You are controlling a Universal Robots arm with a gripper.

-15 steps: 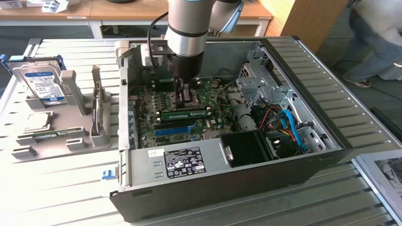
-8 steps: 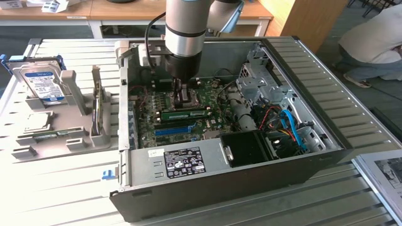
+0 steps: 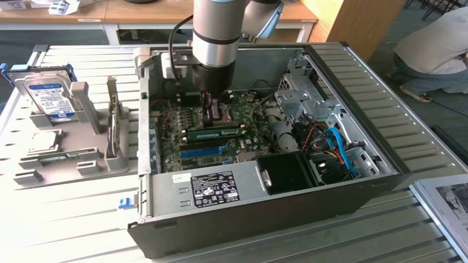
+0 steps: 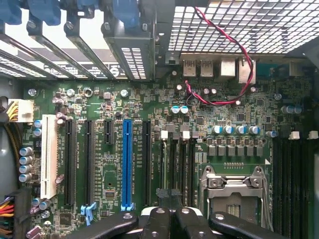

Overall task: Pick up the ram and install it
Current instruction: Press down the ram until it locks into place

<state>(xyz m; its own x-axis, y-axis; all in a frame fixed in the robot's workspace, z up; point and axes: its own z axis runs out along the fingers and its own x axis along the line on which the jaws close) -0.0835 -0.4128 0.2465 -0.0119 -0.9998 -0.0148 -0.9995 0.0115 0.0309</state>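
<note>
The ram [image 3: 216, 132], a narrow green stick with a white label, stands on edge in a slot of the motherboard [image 3: 186, 150] inside the open computer case [image 3: 365, 164]. My gripper [image 3: 210, 116] reaches down into the case just behind the ram and hangs close above the board. In the wrist view the gripper [image 4: 169, 196] is shut, its black fingertips [image 4: 162, 195] pressed together with nothing between them, right over the dark memory slots [image 4: 177, 159] beside the CPU socket [image 4: 234, 186].
A grey holder [image 3: 73, 159] on the exterior view's left carries a hard drive [image 3: 50, 98] and a green expansion card [image 3: 112, 118]. The power supply [image 3: 212, 186], drive cage [image 3: 307, 93] and cables [image 3: 336, 145] crowd the case. A person [image 3: 439, 49] crouches at the back right.
</note>
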